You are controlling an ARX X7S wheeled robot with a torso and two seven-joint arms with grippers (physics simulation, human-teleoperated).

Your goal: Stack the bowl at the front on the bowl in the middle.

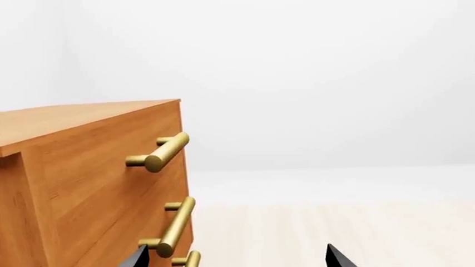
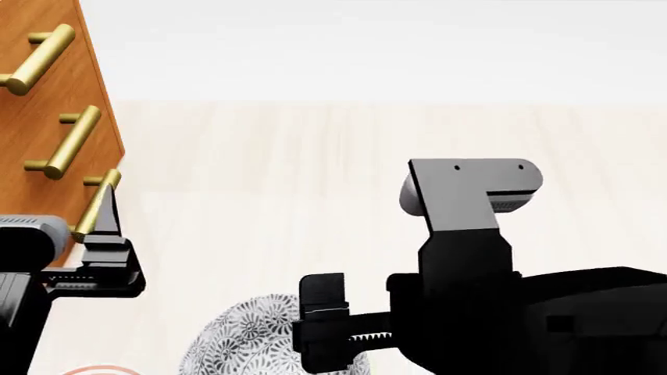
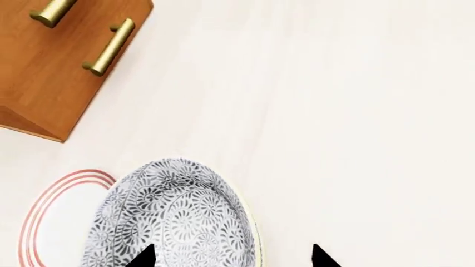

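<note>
**Right gripper above the patterned bowl, before the grasp.**

Left wrist view: my left gripper [image 1: 236,257] is spread and empty, facing the wooden drawer unit [image 1: 97,183]. Head view: my right gripper [image 2: 325,328] hangs over the patterned bowl [image 2: 245,340]. Right wrist view: its fingertips [image 3: 141,257] are spread, the red-ringed bowl [image 3: 55,214] just beside; I should straddle one rim squarely.

On your table [image 2: 344,172], the wooden drawer cabinet with brass bar handles [image 2: 42,117] stands at the far left. The grey floral-patterned bowl [image 3: 174,217] sits near you, just beside the white red-ringed bowl [image 3: 59,222] on its left. Your right end effector [image 3: 231,257] hangs over the patterned bowl's right rim.
</note>
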